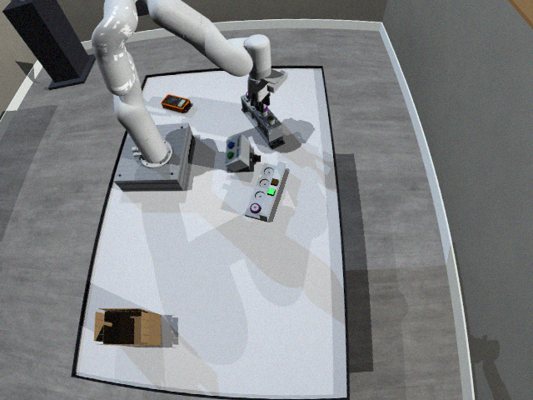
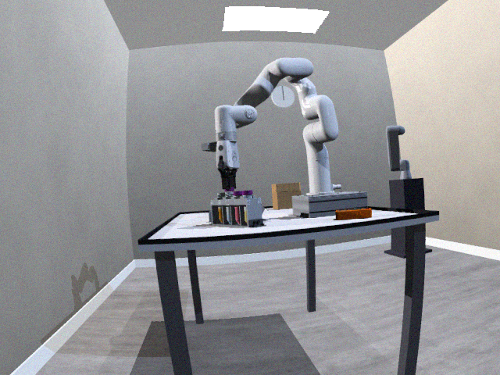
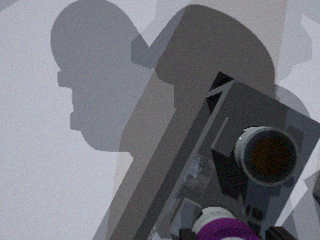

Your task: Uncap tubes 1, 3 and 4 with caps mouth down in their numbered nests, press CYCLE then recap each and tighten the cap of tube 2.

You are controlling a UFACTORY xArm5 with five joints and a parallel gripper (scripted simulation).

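Observation:
My gripper (image 1: pixel 259 104) (image 2: pixel 228 186) (image 3: pixel 230 236) is shut on a purple cap (image 3: pixel 225 229) (image 2: pixel 229 189). It holds the cap at the mouth of the third tube in the decapping station (image 1: pixel 272 137) (image 2: pixel 255 212) (image 3: pixel 250 105). I cannot tell whether the cap is threaded on. Beside it, the end tube (image 1: pixel 270 118) (image 2: pixel 219 196) (image 3: pixel 267 156) stands open, with amber liquid inside. The two tubes (image 2: pixel 243 193) on the other side wear purple caps. On the cap tray (image 1: pixel 271 207), one purple cap (image 1: pixel 255 208) lies in the end nest and the green lamp (image 1: pixel 271 192) is lit.
The key housing (image 1: pixel 241 159) with the blue key (image 1: pixel 231 144) and the green key (image 1: pixel 230 154) stands between the arm's base (image 1: pixel 155 172) and the tray. An orange device (image 1: pixel 175 102) (image 2: pixel 353 213) lies at the back. A cardboard box (image 1: pixel 129 327) (image 2: pixel 286 194) sits at a far corner.

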